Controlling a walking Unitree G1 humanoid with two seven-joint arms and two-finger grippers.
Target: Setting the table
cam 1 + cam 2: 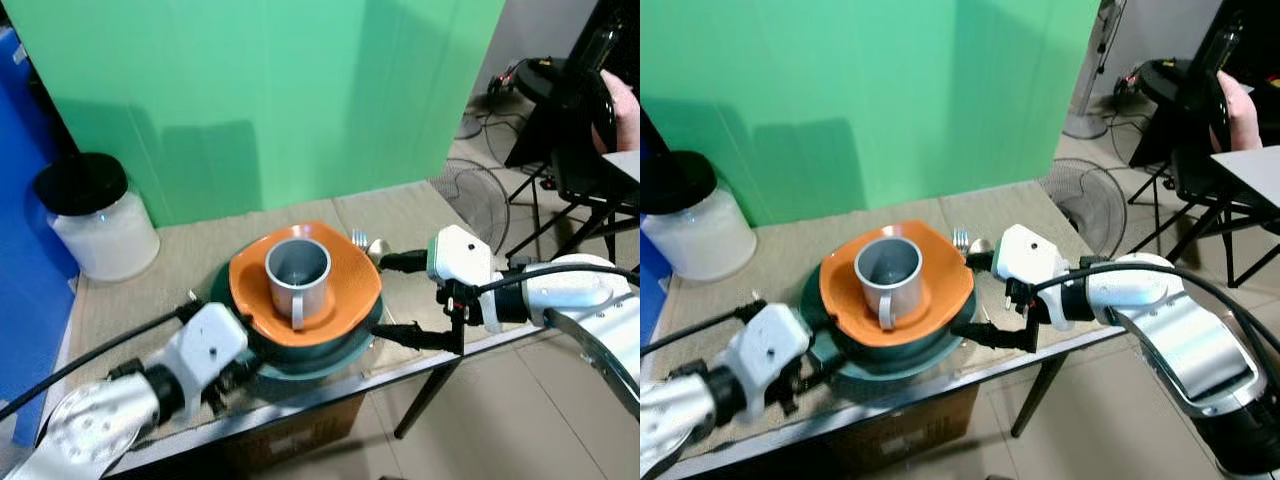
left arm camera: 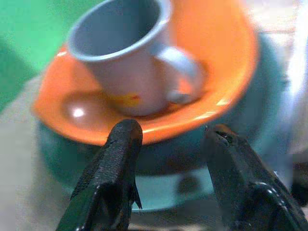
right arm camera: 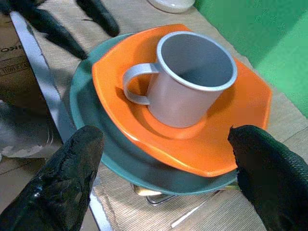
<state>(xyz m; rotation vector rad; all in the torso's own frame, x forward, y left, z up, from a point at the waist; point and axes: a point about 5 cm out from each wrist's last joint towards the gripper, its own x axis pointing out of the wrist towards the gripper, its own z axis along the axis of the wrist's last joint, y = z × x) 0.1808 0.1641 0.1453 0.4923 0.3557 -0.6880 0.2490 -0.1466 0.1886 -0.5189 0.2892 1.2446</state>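
Near the surface's front edge, a grey mug stands in an orange plate stacked on a teal plate. Left pincer, fingers apart, meets the stack's front-left rim; right pincer, fingers spread wide, flanks its right side. A fork lies behind, a lidded jar at the back-left corner.

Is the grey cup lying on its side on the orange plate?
No, the grey cup stands upright on the orange plate, its open mouth facing up.
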